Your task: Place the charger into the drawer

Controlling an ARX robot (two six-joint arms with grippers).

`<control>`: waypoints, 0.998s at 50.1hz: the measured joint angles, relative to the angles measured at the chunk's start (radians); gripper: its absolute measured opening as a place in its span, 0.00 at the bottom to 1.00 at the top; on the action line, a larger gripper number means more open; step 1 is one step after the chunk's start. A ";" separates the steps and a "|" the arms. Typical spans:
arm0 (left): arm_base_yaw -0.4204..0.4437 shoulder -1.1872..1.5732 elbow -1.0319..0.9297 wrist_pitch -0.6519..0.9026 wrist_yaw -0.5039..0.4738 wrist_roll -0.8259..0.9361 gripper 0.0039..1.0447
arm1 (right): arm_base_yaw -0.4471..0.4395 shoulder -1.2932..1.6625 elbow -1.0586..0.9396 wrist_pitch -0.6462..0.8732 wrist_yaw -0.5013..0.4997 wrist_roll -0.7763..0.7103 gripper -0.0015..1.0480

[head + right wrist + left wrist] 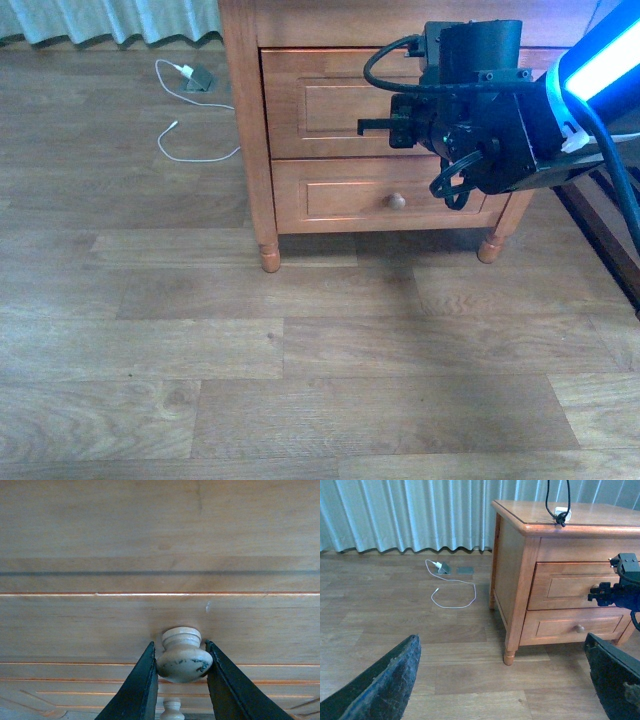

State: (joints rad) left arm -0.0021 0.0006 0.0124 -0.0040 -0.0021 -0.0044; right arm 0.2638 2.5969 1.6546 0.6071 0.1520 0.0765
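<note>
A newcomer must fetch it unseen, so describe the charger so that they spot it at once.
Find the light-wood cabinet standing by the curtain; the charger sits on its top, toward the front edge. It is a small white block with a thin black cable, unlike the white plug on the floor near the curtain, whose cable is white.

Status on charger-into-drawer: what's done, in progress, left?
Done: nothing beyond the approach; the right pincer is at the upper drawer. In hand: it is shut on the knob, and the drawer front looks flush, not opened yet. Left: pull it open, lift the charger off the nightstand top, and put it in. The left pincer is open, empty.
</note>
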 joint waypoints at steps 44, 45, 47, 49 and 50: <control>0.000 0.000 0.000 0.000 0.000 0.000 0.95 | 0.050 -0.499 -0.747 -0.080 -0.125 0.159 0.22; 0.000 0.000 0.000 0.000 0.000 0.000 0.95 | 0.051 -0.501 -0.751 -0.079 -0.124 0.161 0.22; 0.000 0.000 0.000 0.000 0.000 0.000 0.95 | 0.054 -0.510 -0.766 -0.076 -0.124 0.166 0.27; 0.000 0.000 0.000 0.000 0.000 0.000 0.95 | 0.056 -0.517 -0.775 -0.076 -0.129 0.167 0.33; 0.000 0.000 0.000 0.000 0.000 0.000 0.95 | 0.057 -0.521 -0.784 -0.076 -0.132 0.168 0.36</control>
State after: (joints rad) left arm -0.0021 0.0006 0.0124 -0.0040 -0.0021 -0.0044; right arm 0.3206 2.0758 0.8703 0.5316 0.0196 0.2443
